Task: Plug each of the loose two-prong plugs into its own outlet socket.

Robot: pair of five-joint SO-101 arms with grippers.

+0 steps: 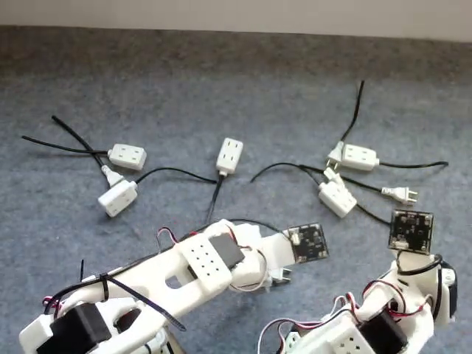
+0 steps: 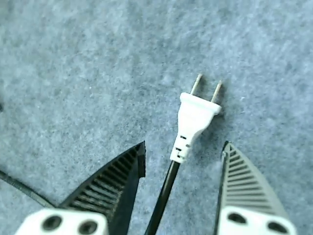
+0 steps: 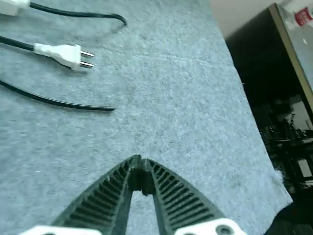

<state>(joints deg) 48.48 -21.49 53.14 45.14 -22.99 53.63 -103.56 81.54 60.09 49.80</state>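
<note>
A loose plug (image 1: pixel 398 193) lies on the carpet (image 1: pixel 221 88) just right of the nearer right-hand socket (image 1: pixel 337 198).

Noted grey felt-covered counter (image 1: pixel 184 81), bordered at far edge by pale wall strip (image 1: pixel 295 13). Beside counter edge, dark cabinet (image 3: pixel 264 98), contents too dim to tell.

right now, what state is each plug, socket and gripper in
left gripper: open, straddling a plug, not gripping
two-prong plug under it: unplugged, flat on the carpet
right gripper: shut, empty
second two-prong plug: unplugged, prongs bare
centre outlet socket: empty
far-left outlet socket: empty
near-left outlet socket: plug seems seated
far-right outlet socket: empty
near-right outlet socket: plug seems seated
</note>
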